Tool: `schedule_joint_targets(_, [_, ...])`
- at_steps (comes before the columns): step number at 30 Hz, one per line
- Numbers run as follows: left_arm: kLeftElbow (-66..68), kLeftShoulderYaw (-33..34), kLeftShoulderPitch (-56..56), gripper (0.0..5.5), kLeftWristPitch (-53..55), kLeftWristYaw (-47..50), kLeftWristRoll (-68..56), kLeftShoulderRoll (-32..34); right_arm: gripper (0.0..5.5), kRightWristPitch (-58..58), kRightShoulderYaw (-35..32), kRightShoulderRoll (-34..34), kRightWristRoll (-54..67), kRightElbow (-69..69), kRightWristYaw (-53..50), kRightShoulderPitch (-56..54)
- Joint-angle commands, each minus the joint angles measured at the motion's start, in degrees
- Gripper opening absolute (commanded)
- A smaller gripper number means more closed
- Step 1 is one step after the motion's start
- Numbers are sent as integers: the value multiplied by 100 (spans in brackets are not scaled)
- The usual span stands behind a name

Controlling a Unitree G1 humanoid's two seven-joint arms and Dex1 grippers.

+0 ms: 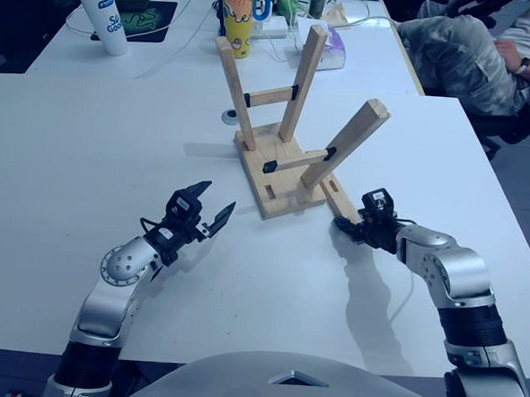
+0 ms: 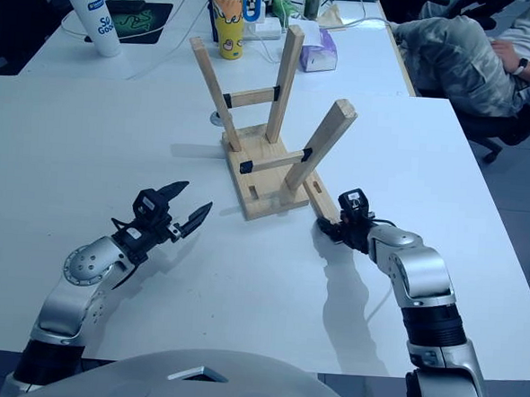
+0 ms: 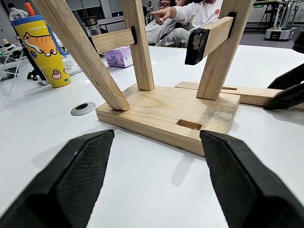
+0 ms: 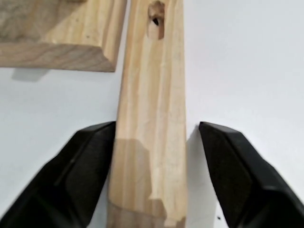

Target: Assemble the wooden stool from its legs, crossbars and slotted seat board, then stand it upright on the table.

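Left hand (image 1: pixel 218 197): fingers spread, holding nothing, well above the surface (image 1: pixel 87 170). Right hand (image 1: pixel 342 227): spread, one finger either side of a loose leg (image 4: pixel 151 95) lying flat. Just beyond both hands: slotted seat board (image 1: pixel 278 199) flat, three legs (image 1: pixel 301 84) sticking up, two crossbars (image 1: pixel 271 96) attached.

1. My left arm (image 1: pixel 121 275) and right arm (image 1: pixel 449 273) are smooth silver shells, rounded at the joints, with black segments lower down.
2. My left claw (image 1: pixel 221 196) and right claw (image 1: pixel 343 224) are black, each with two tapered fingers.
3. The pads (image 3: pixel 80 175) are matte and finely textured.
4. A thin black cable (image 1: pixel 144 222) loops at my left wrist.
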Motion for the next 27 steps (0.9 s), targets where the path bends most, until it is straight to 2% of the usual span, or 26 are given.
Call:
schedule_joint_targets(1, [61,-35,-97,336,-17,-21,49,11,253,-52,55,52,-221,296,17,-64])
schedule_joint_targets(4, [98,-27,-129,336,-33,-18,60,11,210,-282,-71,63,-346,641,-8,-194])
schedule_joint_targets(9, [155,-11,-182,336,-57,-21,65,13,210,-998,-444,259,-569,1196,-276,-612])
schedule_joint_targets(16, [173,196,-301,336,-159,132,-5,-80,210,-3261,-1478,597,-890,1547,-1267,-1663])
schedule_joint_targets(19, [207,409,-452,336,-273,312,-27,-161,210,-3989,-1727,636,-894,1394,-1392,-2148])
schedule_joint_targets(24, [38,846,-751,336,-120,512,-519,-372,210,-3945,-1801,811,72,449,-731,-2910])
schedule_joint_targets(27, [-400,1116,-1011,364,414,694,-1373,-625,210,-3130,-1769,914,1204,-256,-198,-2974])
